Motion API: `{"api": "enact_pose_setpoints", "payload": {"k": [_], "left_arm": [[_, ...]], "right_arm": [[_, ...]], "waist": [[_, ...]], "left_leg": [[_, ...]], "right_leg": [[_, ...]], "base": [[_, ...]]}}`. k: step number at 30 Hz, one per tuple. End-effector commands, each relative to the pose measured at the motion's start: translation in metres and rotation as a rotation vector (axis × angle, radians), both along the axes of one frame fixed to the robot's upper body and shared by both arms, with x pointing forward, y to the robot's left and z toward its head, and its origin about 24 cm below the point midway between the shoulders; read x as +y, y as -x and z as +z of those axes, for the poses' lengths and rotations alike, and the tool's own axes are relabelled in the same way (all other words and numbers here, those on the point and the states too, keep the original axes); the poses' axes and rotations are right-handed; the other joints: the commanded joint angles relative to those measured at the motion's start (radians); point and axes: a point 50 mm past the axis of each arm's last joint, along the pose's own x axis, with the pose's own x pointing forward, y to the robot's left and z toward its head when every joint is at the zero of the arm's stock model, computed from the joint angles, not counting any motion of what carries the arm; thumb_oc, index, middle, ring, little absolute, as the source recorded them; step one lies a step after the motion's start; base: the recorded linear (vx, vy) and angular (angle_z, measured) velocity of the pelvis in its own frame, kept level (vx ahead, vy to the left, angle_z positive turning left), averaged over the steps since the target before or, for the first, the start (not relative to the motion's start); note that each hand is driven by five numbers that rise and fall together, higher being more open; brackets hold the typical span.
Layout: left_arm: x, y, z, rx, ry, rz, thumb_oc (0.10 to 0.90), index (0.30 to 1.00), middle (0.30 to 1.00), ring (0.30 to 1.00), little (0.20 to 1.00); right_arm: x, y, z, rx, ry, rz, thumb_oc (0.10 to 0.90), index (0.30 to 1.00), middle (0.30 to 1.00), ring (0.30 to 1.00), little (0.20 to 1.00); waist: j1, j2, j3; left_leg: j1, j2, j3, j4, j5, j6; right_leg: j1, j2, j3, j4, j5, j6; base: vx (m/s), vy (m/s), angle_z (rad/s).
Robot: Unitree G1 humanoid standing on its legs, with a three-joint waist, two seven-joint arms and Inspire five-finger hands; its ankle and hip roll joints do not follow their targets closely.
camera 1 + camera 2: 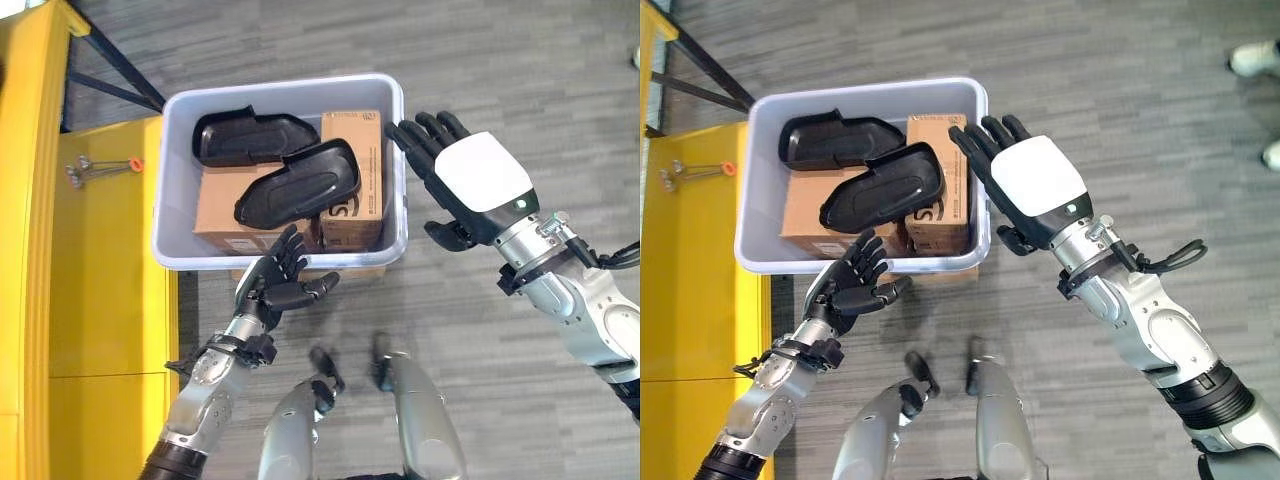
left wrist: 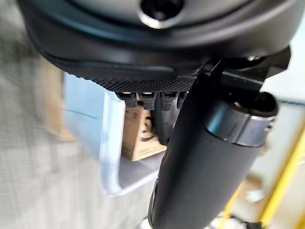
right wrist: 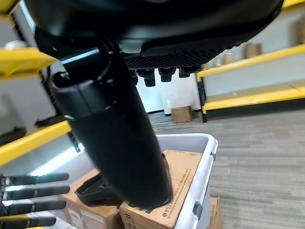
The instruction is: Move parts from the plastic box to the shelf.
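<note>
A pale grey plastic box [image 1: 178, 180] stands on a cardboard box with two black moulded parts in it, one at the back [image 1: 250, 137] and one in front [image 1: 298, 183], both lying on cardboard boxes [image 1: 355, 160]. My left hand [image 1: 277, 283] hovers open at the box's near rim, empty. To the right of the box my right hand [image 1: 470, 185] is raised, fingers straight, reaching over the right rim and holding nothing. The box's rim [image 2: 110, 157] and the cardboard [image 3: 178, 176] show past the hands in the wrist views.
A yellow shelf [image 1: 95, 260] runs along the left side, with a small metal tool with an orange tip [image 1: 100, 168] lying on it. Grey carpet floor [image 1: 500, 60] lies around the box. A person's shoes [image 1: 1252, 58] stand at the far right.
</note>
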Motion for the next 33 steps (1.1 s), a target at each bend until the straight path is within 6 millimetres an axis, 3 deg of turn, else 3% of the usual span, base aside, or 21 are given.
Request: {"api": "enact_pose_setpoints", "payload": {"k": [1,5,7,15,16,18,19,20,22,23,24,26,29,33], "left_arm": [[0.017,0.011,0.024,-0.124,0.006,0.038,0.900,1.000,1.000,1.000,1.000],[0.022,0.015,0.022,-0.127,-0.006,0.036,0.900,1.000,1.000,1.000,1.000],[0.027,0.021,0.016,-0.113,-0.026,0.032,0.900,1.000,1.000,1.000,1.000],[0.036,0.032,0.006,-0.062,-0.009,0.033,0.900,1.000,1.000,1.000,1.000],[0.037,0.033,0.006,-0.057,-0.016,0.026,0.900,1.000,1.000,1.000,1.000],[0.035,0.034,0.001,-0.028,-0.054,0.007,0.900,1.000,1.000,1.000,1.000],[0.032,0.033,0.000,-0.016,-0.064,-0.011,0.900,1.000,1.000,1.000,1.000],[0.029,0.032,0.000,-0.009,-0.059,-0.022,0.900,1.000,1.000,1.000,1.000],[0.025,0.028,0.001,-0.003,-0.060,-0.053,0.900,1.000,1.000,1.000,1.000],[0.024,0.026,0.002,-0.003,-0.066,-0.068,0.900,1.000,1.000,1.000,1.000],[0.021,0.024,0.000,-0.005,-0.086,-0.105,0.900,1.000,1.000,1.000,1.000],[0.022,0.024,0.000,-0.004,-0.108,-0.137,0.900,1.000,1.000,1.000,1.000],[0.024,0.023,0.002,0.007,-0.118,-0.142,0.900,1.000,1.000,1.000,1.000],[0.024,0.022,0.007,-0.004,-0.123,-0.151,0.900,1.000,1.000,1.000,1.000]], "right_arm": [[0.010,0.023,0.048,-0.251,-0.039,0.112,0.900,1.000,1.000,1.000,1.000],[0.010,0.026,0.046,-0.248,-0.030,0.131,0.900,1.000,1.000,1.000,1.000],[0.008,0.027,0.044,-0.235,-0.029,0.142,0.900,1.000,1.000,1.000,1.000],[0.003,0.029,0.028,-0.172,-0.071,0.146,0.900,1.000,1.000,1.000,1.000],[0.002,0.030,0.026,-0.169,-0.075,0.147,0.900,1.000,1.000,1.000,1.000],[0.001,0.031,0.018,-0.153,-0.091,0.150,0.900,1.000,1.000,1.000,1.000],[0.002,0.031,0.015,-0.143,-0.093,0.155,0.900,1.000,1.000,1.000,1.000],[0.003,0.031,0.011,-0.133,-0.073,0.165,0.900,1.000,1.000,1.000,1.000],[-0.003,0.032,0.009,-0.131,-0.067,0.117,0.900,1.000,1.000,1.000,1.000],[-0.006,0.030,0.009,-0.127,-0.073,0.087,0.900,1.000,1.000,1.000,1.000],[-0.013,0.026,0.007,-0.130,-0.091,0.025,0.900,1.000,1.000,1.000,1.000],[-0.018,0.023,0.006,-0.128,-0.098,-0.003,0.900,1.000,1.000,1.000,1.000],[-0.023,0.023,0.009,-0.126,-0.102,-0.022,0.900,1.000,1.000,1.000,1.000],[-0.027,0.025,0.013,-0.126,-0.124,-0.009,0.900,1.000,1.000,1.000,1.000]], "waist": [[0.023,-0.011,-0.032],[0.062,-0.032,-0.036],[0.099,-0.065,-0.048],[0.152,-0.138,-0.100],[0.158,-0.145,-0.108],[0.166,-0.148,-0.125],[0.156,-0.145,-0.133],[0.145,-0.135,-0.141],[0.125,-0.137,-0.149],[0.117,-0.145,-0.151],[0.098,-0.164,-0.155],[0.090,-0.175,-0.157],[0.091,-0.199,-0.147],[0.105,-0.218,-0.119]], "left_leg": [[0.077,-0.007,-0.029,-0.124,0.069,-0.025],[0.091,-0.019,-0.034,-0.140,0.043,-0.012],[0.091,-0.016,-0.030,-0.117,0.023,-0.001],[0.086,-0.027,-0.049,-0.058,-0.030,0.038],[0.086,-0.033,-0.053,-0.056,-0.034,0.044],[0.108,-0.055,-0.097,-0.066,-0.052,0.075],[0.132,-0.075,-0.133,-0.078,-0.058,0.083],[0.142,-0.081,-0.149,-0.094,-0.035,0.084],[0.159,-0.105,-0.207,-0.104,-0.040,0.078],[0.158,-0.112,-0.232,-0.101,-0.047,0.081],[0.146,-0.124,-0.293,-0.092,-0.062,0.077],[0.142,-0.115,-0.337,-0.087,-0.080,0.065],[0.107,-0.097,-0.364,-0.042,-0.101,0.053],[0.076,-0.044,-0.390,-0.026,-0.081,0.017]], "right_leg": [[0.204,-0.020,-0.058,-0.135,-0.068,0.028],[0.208,-0.020,-0.091,-0.119,-0.073,0.034],[0.225,-0.019,-0.121,-0.076,-0.099,0.028],[0.299,0.003,-0.135,0.025,-0.177,0.011],[0.313,0.002,-0.133,0.031,-0.181,0.016],[0.288,-0.026,-0.103,0.157,-0.169,0.051],[0.260,-0.034,-0.059,0.205,-0.166,0.066],[0.242,-0.038,-0.034,0.175,-0.132,0.068],[0.242,-0.066,0.058,0.023,-0.056,0.108],[0.241,-0.086,0.105,-0.045,0.002,0.125],[0.219,-0.136,0.244,-0.195,0.162,0.162],[0.209,-0.150,0.304,-0.275,0.219,0.186],[0.209,-0.147,0.322,-0.299,0.235,0.190],[0.206,-0.128,0.286,-0.273,0.197,0.187]], "base": [[0.05,0.070,-0.09],[0.04,0.085,0.18],[0.08,0.120,0.16],[0.07,0.043,0.23],[0.12,0.069,0.45],[0.15,0.060,0.60],[0.09,-0.017,0.62],[0.11,-0.122,0.77],[0.07,-0.272,0.95],[0.05,-0.570,1.33],[0.03,-0.574,1.28],[0.04,-0.471,1.60],[-0.05,-0.342,1.37],[-0.06,-0.227,0.74]]}}
